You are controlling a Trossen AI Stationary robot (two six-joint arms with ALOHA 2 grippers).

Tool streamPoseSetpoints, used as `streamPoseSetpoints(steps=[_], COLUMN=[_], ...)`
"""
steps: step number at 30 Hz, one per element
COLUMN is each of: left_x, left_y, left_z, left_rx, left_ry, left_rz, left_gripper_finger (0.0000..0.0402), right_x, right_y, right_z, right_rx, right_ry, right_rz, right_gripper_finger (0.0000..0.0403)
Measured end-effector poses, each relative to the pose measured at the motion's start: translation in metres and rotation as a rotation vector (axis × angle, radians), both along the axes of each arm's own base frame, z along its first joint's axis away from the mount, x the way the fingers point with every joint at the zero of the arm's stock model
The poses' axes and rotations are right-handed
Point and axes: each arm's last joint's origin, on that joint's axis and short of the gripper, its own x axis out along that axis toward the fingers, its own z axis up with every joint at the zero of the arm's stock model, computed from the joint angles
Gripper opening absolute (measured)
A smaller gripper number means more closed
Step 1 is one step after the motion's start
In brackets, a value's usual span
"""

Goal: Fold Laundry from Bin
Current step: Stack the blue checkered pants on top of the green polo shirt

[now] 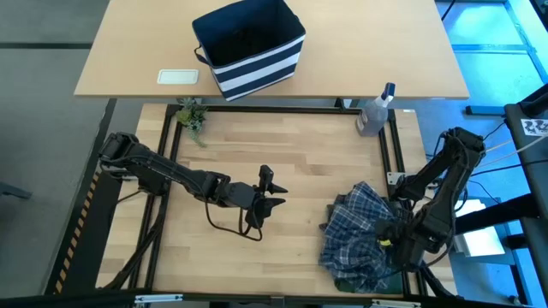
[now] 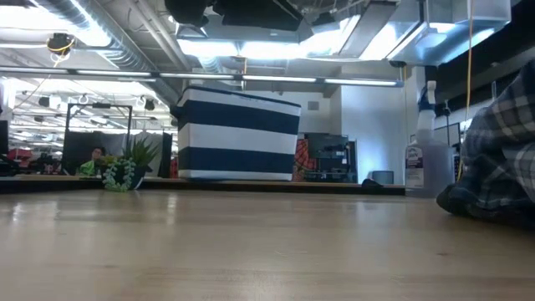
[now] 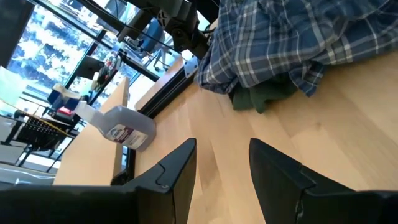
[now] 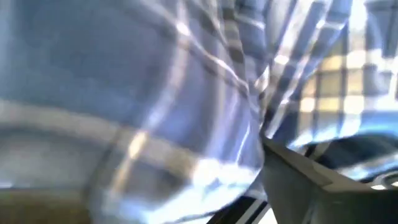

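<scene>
Left hand (image 1: 276, 196) is seen well above mid-counter (image 1: 291, 162), fingers spread, nothing held. Bin (image 1: 250, 47) is set on the far counter. Plaid shirt (image 1: 360, 231) is heaped at the counter's right, green cloth (image 3: 264, 96) beneath. Right hand (image 1: 396, 248) is buried in the shirt; its finger state cannot be told.
</scene>
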Motion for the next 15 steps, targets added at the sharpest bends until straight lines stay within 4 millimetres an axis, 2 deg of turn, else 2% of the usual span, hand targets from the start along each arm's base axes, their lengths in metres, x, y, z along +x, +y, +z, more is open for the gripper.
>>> streamPoseSetpoints(steps=[3, 7, 12, 15], left_x=[0.000, -0.001, -0.001, -0.001], left_y=[0.000, 0.000, 0.000, 0.000], left_z=[-0.001, -0.001, -0.001, -0.002], left_rx=[-0.008, -0.014, -0.021, -0.033], left_ry=[0.006, 0.012, 0.011, 0.010], left_rz=[0.005, 0.010, 0.013, 0.019], left_gripper_finger=[0.0142, 0.0142, 0.0142, 0.0142], right_x=[0.003, 0.005, 0.009, 0.015], right_y=[0.005, 0.005, -0.002, -0.002], right_z=[0.020, 0.053, 0.087, 0.092], right_rx=[0.051, 0.070, -0.023, -0.108], right_ry=[-0.033, -0.104, -0.359, -0.525], right_rz=[-0.008, -0.026, 0.008, 0.049], right_gripper_finger=[0.0234, 0.0230, 0.0210, 0.0193])
